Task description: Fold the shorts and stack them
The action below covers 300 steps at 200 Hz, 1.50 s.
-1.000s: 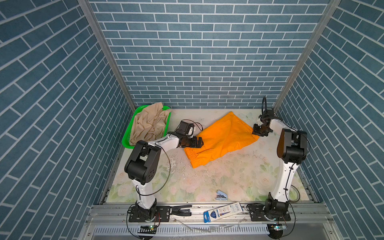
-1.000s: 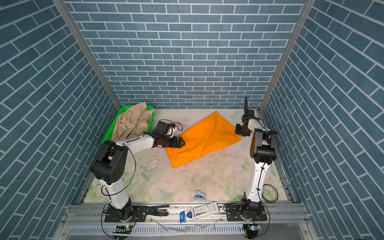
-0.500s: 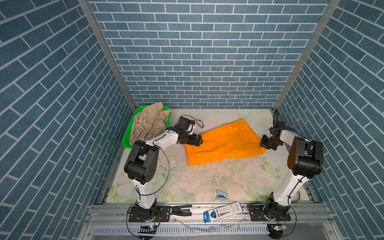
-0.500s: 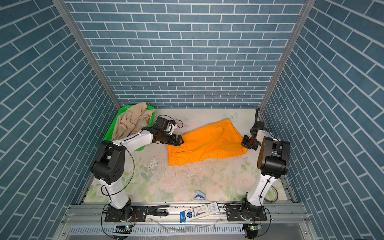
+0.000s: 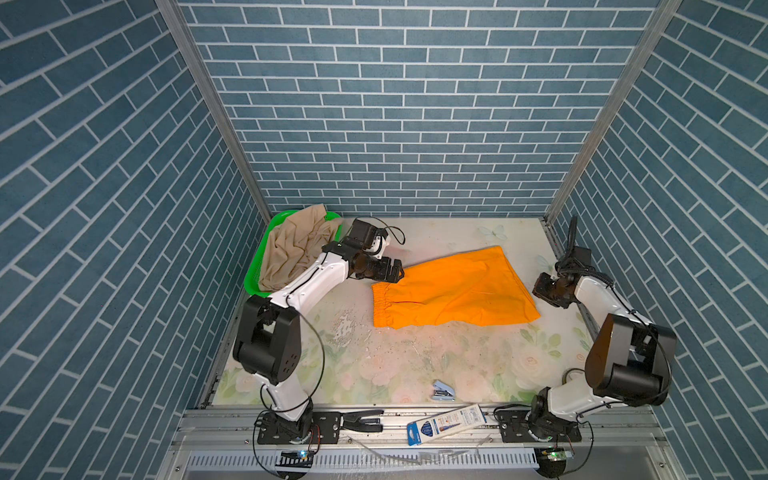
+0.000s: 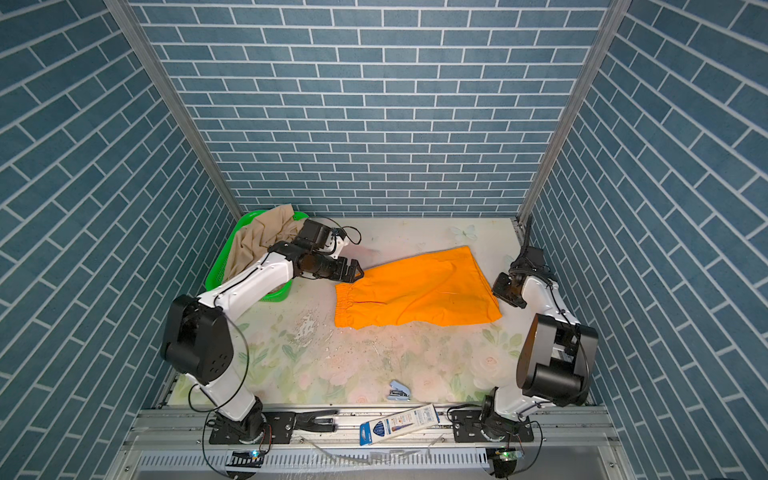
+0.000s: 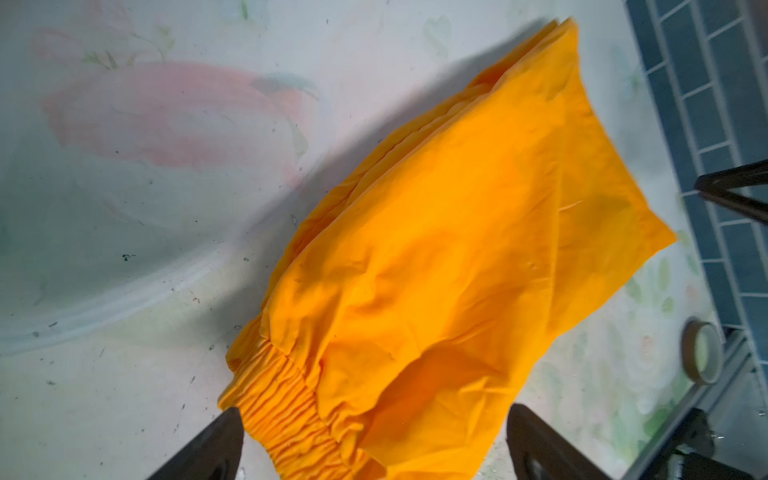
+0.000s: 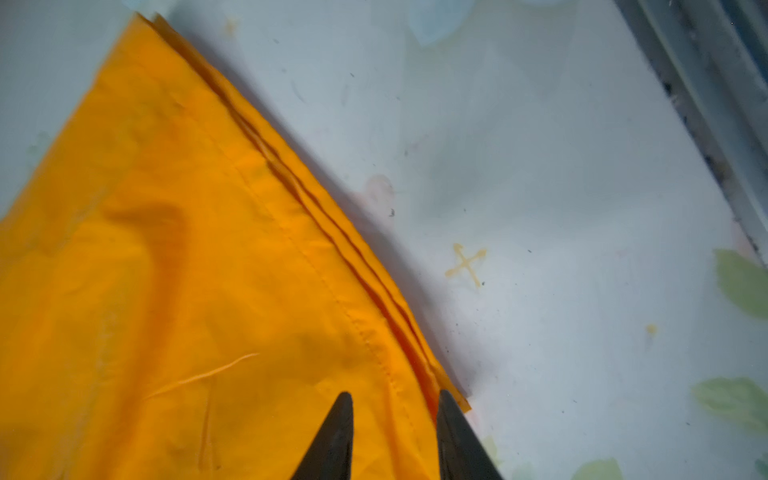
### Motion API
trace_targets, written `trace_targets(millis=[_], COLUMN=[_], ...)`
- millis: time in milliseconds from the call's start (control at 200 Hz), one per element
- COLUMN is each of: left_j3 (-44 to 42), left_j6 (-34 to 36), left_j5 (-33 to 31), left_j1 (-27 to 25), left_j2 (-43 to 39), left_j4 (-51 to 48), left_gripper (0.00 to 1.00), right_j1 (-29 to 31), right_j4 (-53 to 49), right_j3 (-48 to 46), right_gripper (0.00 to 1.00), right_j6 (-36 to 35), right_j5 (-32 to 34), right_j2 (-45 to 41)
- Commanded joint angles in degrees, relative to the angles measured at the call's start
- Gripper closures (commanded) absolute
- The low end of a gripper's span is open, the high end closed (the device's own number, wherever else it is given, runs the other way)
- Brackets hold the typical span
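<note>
Orange shorts (image 5: 453,291) lie folded flat on the flowered table (image 5: 415,365).
Left gripper (image 7: 374,415) gapes wide over the waistband. Right gripper (image 8: 392,397) has its 2 fingers parted at the hem corner, gripping nothing. Beige shorts (image 5: 295,245) slump in the green basket (image 5: 253,276).

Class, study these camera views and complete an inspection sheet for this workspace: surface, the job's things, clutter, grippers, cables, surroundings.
Surface: floral-print table, scuffed and speckled near its middle.
Job's things: orange shorts lying flat on the table; beige shorts heaped in the green basket at the far left corner.
Clutter: stapler near the front edge; blue-white box on the front rail; tape roll at the table's edge.
Grippers: left gripper wide open at the orange waistband; right gripper slightly open over the hem corner, apparently holding nothing.
Cables: black cable looping beside the left arm.
Surroundings: blue brick-pattern walls on three sides.
</note>
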Motion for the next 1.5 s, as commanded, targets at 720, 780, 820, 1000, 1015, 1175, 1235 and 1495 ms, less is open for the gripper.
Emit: trace_targets(millis=[720, 780, 820, 1000, 1015, 1175, 1235, 1495], left_j3=[-24.87, -24.29, -23.76, -21.64, -21.51, -18.34, -17.00, -11.37], left_j6=[-11.99, -10.70, -9.62, -6.20, -5.93, -4.55, -4.26, -3.42], left_j5=[2.27, 1.97, 1.26, -0.64, -0.43, 0.27, -0.83, -10.69], left_j1=[-8.00, -7.47, -7.30, -6.98, -7.04, -7.04, -7.00, -4.70], left_j2=[-0.75, -0.08, 0.03, 0.66, 0.68, -2.38, -4.85, -18.44], left_j4=[17.03, 15.80, 14.35, 9.78, 9.63, 5.95, 4.25, -2.59], left_gripper=[0.00, 0.00, 0.00, 0.00, 0.00, 0.00, 0.00, 0.00], right_j1=[27.95, 27.31, 26.58, 23.11, 22.85, 21.79, 21.87, 30.25], right_j4=[11.94, 10.58, 9.93, 9.45, 9.35, 6.32, 5.53, 2.75], right_j3=[-14.47, -15.03, -15.32, -17.16, -17.24, -16.15, -15.27, -7.06], right_gripper=[0.64, 0.64, 0.64, 0.63, 0.63, 0.63, 0.63, 0.61], right_j6=[15.47, 15.08, 14.98, 14.60, 14.48, 11.30, 7.91, -2.12], right_j5=[1.65, 2.91, 3.13, 2.29, 2.28, 2.86, 2.31, 1.56], right_j2=[3.88, 4.33, 4.33, 3.37, 3.18, -0.94, -3.26, -10.43])
